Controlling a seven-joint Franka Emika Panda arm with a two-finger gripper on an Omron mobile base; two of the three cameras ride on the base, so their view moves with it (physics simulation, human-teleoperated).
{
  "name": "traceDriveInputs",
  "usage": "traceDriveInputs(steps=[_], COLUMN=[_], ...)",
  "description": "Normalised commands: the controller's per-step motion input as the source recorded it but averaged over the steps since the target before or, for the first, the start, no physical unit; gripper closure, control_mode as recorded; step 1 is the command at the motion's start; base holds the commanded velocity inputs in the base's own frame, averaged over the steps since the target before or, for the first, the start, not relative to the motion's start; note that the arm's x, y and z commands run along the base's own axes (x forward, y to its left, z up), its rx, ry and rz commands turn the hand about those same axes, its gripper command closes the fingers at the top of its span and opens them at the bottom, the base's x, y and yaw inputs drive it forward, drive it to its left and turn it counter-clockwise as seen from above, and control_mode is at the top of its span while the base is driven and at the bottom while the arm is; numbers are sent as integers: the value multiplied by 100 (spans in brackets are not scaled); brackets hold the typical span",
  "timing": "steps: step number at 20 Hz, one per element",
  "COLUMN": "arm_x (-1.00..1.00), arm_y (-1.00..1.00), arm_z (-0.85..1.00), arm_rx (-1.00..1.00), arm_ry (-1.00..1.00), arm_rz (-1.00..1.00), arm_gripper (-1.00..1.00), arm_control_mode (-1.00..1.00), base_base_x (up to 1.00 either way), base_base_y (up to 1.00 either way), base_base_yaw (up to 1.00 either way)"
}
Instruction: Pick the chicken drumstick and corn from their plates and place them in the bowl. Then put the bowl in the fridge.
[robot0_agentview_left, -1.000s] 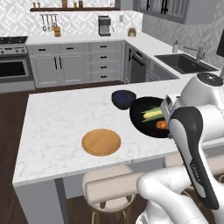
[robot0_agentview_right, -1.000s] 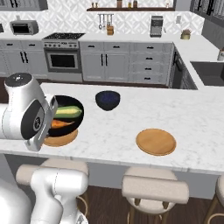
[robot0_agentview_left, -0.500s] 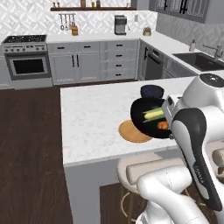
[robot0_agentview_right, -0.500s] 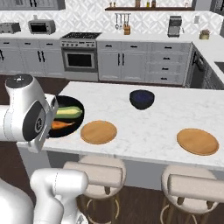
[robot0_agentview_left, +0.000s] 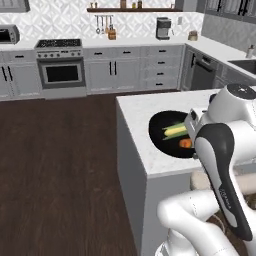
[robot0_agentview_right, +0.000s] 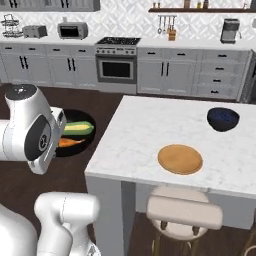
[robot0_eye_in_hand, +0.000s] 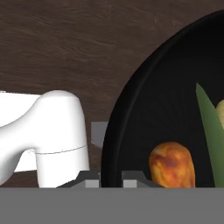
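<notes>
Bowl (robot0_agentview_right: 75, 135) in tool (robot0_eye_in_hand: 111, 181), now off the island (robot0_agentview_right: 150, 125) edge.

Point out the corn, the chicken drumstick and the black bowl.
corn (robot0_agentview_right: 78, 129): right base view, middle of the yellow cob.
chicken drumstick (robot0_eye_in_hand: 172, 163): hand view, its meaty orange-brown body.
black bowl (robot0_eye_in_hand: 131, 109): hand view, inner wall near the rim.
</notes>
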Motion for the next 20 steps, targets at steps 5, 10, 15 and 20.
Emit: traceDriveInputs(steps=[5, 10, 15, 20], arm_x=[0, 0, 0, 0], arm_y=[0, 0, 0, 0], arm_z=[0, 0, 0, 0], arm_rx=[0, 0, 0, 0], arm_ry=[0, 0, 0, 0], arm_rz=[0, 0, 0, 0], arm_gripper=[100, 100, 100, 100], arm_control_mode=[100, 100, 100, 100], base_base_x=[17, 56, 93, 100], base_base_y=[100, 100, 100, 96], base_base_yaw=[9, 4, 1, -7])
